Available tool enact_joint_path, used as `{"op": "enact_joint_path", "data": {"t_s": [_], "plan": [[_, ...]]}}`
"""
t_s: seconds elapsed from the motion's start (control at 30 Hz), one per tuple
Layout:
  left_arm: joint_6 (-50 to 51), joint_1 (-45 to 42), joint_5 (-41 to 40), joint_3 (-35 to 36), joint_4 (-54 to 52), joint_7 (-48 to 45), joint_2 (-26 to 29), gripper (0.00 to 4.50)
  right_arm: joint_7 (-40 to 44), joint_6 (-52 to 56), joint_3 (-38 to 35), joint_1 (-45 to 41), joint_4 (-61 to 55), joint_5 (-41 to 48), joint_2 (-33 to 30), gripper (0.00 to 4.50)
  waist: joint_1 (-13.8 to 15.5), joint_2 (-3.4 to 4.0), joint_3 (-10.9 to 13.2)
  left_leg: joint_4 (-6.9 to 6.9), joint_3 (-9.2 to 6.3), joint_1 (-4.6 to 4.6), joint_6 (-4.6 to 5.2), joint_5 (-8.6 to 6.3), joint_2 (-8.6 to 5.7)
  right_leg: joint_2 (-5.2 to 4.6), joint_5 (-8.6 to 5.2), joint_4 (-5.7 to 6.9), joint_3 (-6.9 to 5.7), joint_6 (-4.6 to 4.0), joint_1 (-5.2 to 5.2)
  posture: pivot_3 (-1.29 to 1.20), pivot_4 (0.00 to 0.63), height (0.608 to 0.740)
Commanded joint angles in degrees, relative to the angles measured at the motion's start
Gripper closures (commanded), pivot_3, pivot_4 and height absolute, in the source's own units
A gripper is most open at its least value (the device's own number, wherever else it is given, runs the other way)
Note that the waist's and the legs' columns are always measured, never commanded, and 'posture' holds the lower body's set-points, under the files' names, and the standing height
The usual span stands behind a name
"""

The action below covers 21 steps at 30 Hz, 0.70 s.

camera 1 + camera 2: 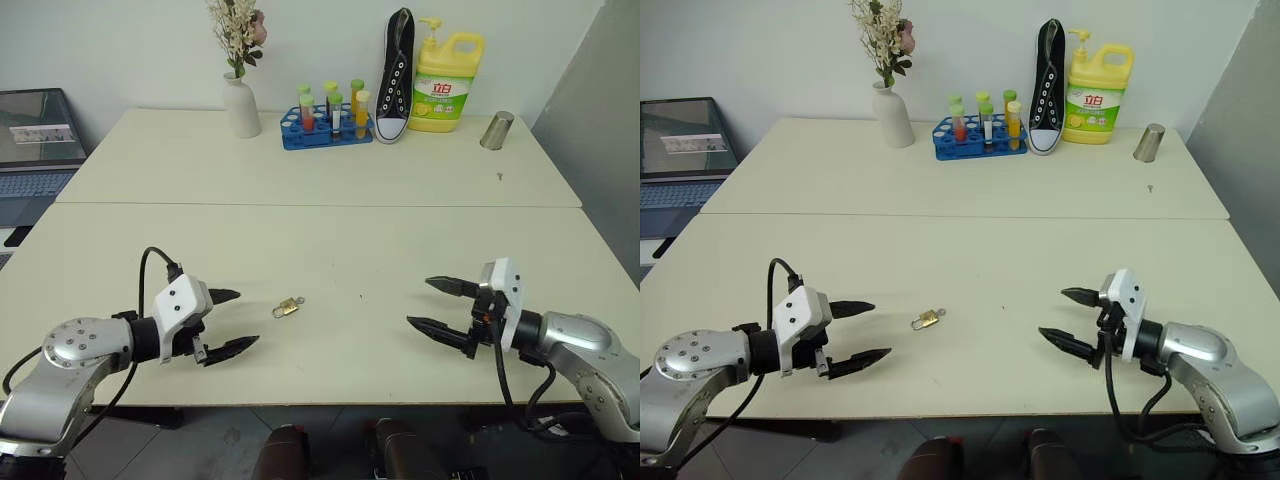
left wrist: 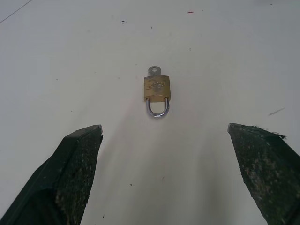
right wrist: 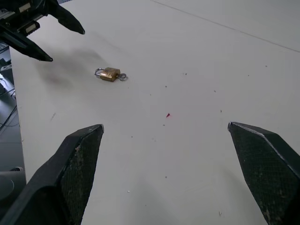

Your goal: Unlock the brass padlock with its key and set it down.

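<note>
So the padlock (image 1: 287, 308) lies flat on the surface (image 1: 330, 240), key sticking out of it; our left gripper (image 1: 232, 321) sits just beside it, right gripper (image 1: 437, 305) well apart, both fingers wide open, empty; probably lining up a grab.

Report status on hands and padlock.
Left hand open, empty. Right hand open, empty. Brass padlock flat on table between them, key inserted. Path clear.

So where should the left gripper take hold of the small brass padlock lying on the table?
Probably across the flat sides of the small brass padlock's body, coming from above. It lies flat on the cream table, its thin silvery shackle pointing toward the open left gripper, and the key sticks out the far end; both look too slim to pinch firmly.
</note>
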Motion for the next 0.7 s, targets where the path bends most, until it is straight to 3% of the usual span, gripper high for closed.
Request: {"op": "enact_joint_path", "data": {"t_s": [0.03, 0.4, 0.7], "plan": [[0.3, -0.5, -1.0, 1.3, -2.5, 0.5, -0.4, 0.00, 0.9, -2.1, -0.6, -0.4, -0.5, -0.4, 0.3, 0.04, 0.0, 0.00, 0.0, 0.00, 0.00, 0.00, 0.00, 0.00, 0.00, 0.00, 0.00, 0.00, 0.00, 0.00, 0.00, 0.00, 0.150, 0.740], [0.7, -1.3, 0.1, 0.7, -3.3, 1.9, -0.6, 0.00, 2.1, 0.1, 0.0, -0.4, -2.8, 1.1, -0.6, 0.04, 0.0, 0.00, 0.0, 0.00, 0.00, 0.00, 0.00, 0.00, 0.00, 0.00, 0.00, 0.01, 0.00, 0.00, 0.00, 0.00, 0.150, 0.740], [1.4, -3.9, -3.8, 1.7, -2.2, 0.9, -3.7, 0.00, 0.4, 5.8, -0.2, -2.3, -6.2, 4.4, -0.6, 0.04, 0.0, 0.00, 0.0, 0.01, -0.01, 0.00, 0.00, 0.00, 0.00, 0.01, 0.00, 0.01, -0.01, 0.01, 0.00, 0.00, 0.150, 0.740]]}}
